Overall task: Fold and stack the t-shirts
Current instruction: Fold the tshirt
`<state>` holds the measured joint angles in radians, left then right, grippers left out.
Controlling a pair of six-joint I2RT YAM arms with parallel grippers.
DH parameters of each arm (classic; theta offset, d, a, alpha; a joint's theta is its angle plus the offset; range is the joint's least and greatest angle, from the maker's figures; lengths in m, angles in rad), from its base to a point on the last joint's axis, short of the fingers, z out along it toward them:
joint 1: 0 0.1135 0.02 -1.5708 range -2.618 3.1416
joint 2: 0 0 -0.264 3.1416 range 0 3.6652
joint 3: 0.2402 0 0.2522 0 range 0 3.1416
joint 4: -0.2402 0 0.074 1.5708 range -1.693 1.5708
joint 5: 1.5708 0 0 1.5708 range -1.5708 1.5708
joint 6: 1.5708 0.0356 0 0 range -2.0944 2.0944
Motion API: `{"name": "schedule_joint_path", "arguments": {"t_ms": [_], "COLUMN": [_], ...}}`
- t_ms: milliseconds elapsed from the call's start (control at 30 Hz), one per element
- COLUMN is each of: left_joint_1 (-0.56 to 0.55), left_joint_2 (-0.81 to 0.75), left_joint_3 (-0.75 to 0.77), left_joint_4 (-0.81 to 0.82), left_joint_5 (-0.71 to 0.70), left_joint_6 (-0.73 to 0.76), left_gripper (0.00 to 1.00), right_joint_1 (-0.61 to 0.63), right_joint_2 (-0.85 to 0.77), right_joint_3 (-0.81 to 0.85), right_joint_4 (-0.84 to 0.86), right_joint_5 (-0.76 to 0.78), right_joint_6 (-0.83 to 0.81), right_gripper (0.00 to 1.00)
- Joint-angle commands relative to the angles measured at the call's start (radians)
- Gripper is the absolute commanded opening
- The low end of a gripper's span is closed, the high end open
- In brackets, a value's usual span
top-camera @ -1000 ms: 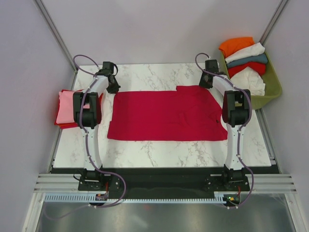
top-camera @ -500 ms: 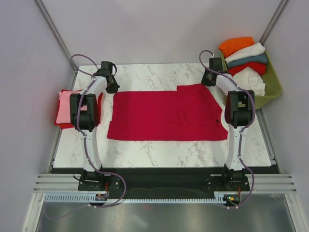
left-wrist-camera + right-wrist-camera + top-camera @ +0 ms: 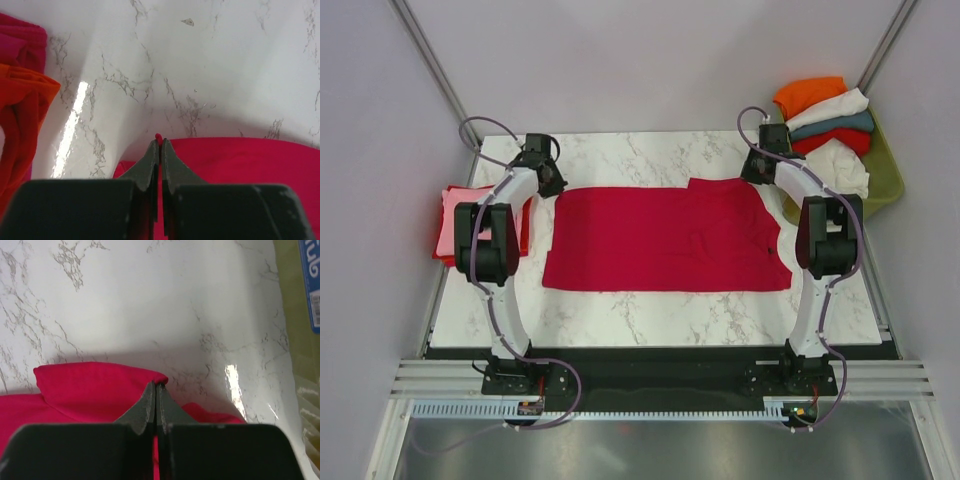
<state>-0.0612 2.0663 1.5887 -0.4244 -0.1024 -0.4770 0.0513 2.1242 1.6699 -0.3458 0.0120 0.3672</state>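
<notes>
**Thin pinches at both far corners: slip and skew are the risks**

The crimson t-shirt is spread flat across the middle of the desk, its long side running left to right. The left tool is closed on the shirt's far-left corner, and only a sliver of red cloth is seen between the tips. The right tool is closed on the far-right edge, where the cloth is doubled into a small fold.

Very little cloth is held on either side, so a corner could be pulled free once the far edge is lifted and the weight of the large shirt is felt. On the right, only the upper layer of the doubled cloth may have been caught; the lower layer would then be left behind and a crease trapped in the fold. If the two tools are not moved evenly, the far edge would be laid askew on the near one.

The folded pile lies beneath the left arm, and the basket lies close to the right arm; either could be brushed by a wide swing.
</notes>
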Motion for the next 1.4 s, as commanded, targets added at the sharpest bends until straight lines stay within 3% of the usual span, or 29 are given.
{"name": "schedule_joint_path", "arguments": {"t_ms": [0,667,1367], "left_joint_1": [-0.003,-0.002,-0.005], "left_joint_2": [-0.122,-0.325,-0.492], "left_joint_3": [-0.062,-0.363,-0.556], "left_joint_4": [0.090,0.260,0.342], "left_joint_5": [-0.020,-0.125,-0.128], "left_joint_6": [-0.012,-0.035,-0.038], "left_gripper": [0.02,0.02,0.02], "right_joint_1": [-0.004,-0.005,-0.005], "right_joint_2": [-0.104,-0.395,-0.629], "right_joint_3": [-0.042,-0.419,-0.706], "right_joint_4": [0.042,0.151,0.258], "right_joint_5": [-0.007,0.078,0.115], "right_joint_6": [0.013,0.061,0.122], "right_gripper": [0.00,0.00,0.00]}}
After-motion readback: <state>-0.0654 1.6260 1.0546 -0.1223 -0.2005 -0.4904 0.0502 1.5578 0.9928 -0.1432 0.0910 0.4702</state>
